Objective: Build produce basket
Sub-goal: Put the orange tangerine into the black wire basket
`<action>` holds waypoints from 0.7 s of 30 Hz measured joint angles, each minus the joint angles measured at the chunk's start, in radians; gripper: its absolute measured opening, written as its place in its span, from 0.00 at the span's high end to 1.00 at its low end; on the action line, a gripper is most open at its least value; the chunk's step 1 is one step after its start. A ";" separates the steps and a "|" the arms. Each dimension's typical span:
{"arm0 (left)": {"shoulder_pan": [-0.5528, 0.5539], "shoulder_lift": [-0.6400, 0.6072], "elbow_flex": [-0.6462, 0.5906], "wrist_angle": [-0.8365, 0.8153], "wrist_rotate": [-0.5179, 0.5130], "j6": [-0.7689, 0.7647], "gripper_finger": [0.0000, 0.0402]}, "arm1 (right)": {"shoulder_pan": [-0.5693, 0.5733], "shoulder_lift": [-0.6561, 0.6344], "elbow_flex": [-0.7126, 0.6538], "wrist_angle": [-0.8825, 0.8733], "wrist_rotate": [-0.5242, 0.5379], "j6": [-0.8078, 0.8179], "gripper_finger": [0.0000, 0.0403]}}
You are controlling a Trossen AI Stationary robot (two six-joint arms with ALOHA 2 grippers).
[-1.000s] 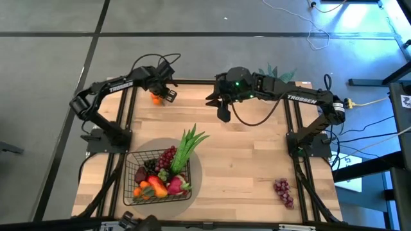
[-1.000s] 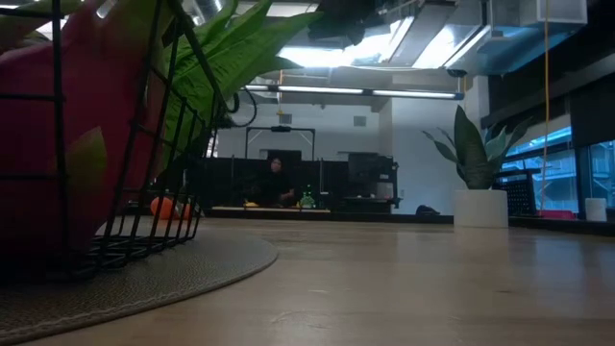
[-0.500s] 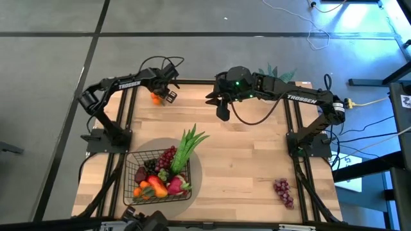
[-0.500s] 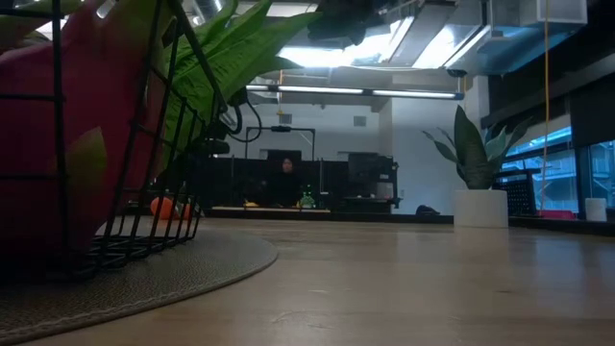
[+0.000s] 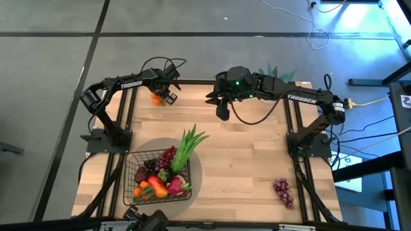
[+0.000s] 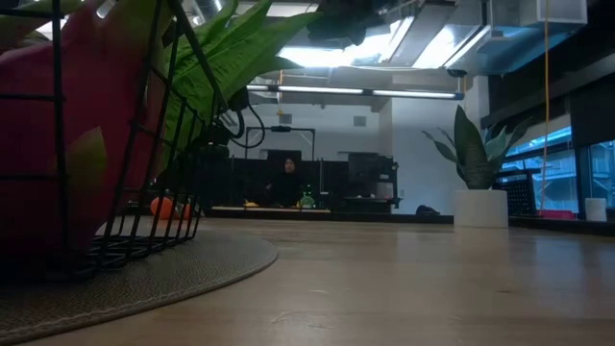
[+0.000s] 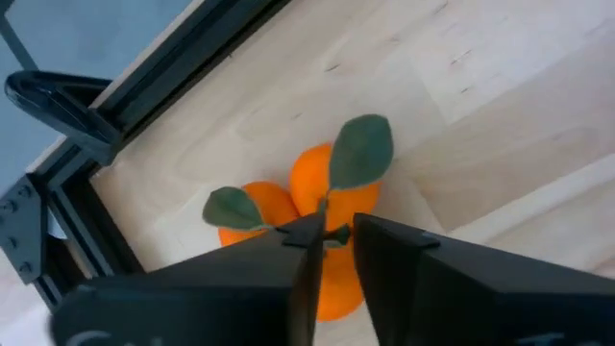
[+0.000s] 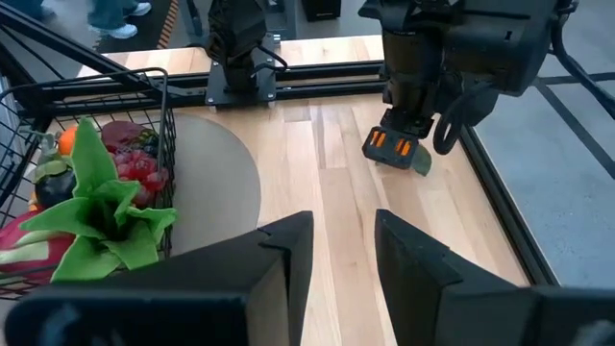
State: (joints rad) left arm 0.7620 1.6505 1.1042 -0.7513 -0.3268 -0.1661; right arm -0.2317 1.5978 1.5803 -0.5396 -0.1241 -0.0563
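The desk's middle and right half lie bare wood (image 5: pixel 250 160), with a grape bunch (image 5: pixel 283 192) near the front right corner, the filled basket (image 5: pixel 157 174) on its round mat (image 5: pixel 196 168) crowding the front left, and oranges (image 5: pixel 156 97) near the rear left corner.

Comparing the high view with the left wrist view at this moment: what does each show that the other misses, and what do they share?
Only the high view shows the basket loaded with produce on its round mat, the loose grape bunch near the table's right front corner, and the right gripper hanging over the back middle. Only the left wrist view shows that the oranges are a leafed cluster of at least three, and that the left gripper has its jaws narrowly apart around the stem area. Both show the oranges at the table's back left corner, with the left gripper on them.
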 joint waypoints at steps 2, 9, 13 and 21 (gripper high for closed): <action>0.000 0.000 0.000 0.000 -0.002 0.029 0.93 | 0.000 0.000 0.000 0.000 0.000 0.000 0.75; -0.001 -0.001 0.000 -0.003 -0.005 0.057 0.99 | 0.000 0.000 0.000 0.000 0.001 0.000 0.75; -0.007 -0.033 0.000 -0.045 -0.003 0.073 1.00 | 0.000 0.000 0.000 0.000 0.001 0.000 0.75; -0.076 -0.205 0.000 -0.204 0.053 0.070 1.00 | 0.000 0.000 0.000 -0.003 0.000 -0.002 0.75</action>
State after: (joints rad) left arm 0.6864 1.4450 1.1042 -0.9552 -0.2738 -0.0958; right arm -0.2317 1.5978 1.5803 -0.5430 -0.1237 -0.0584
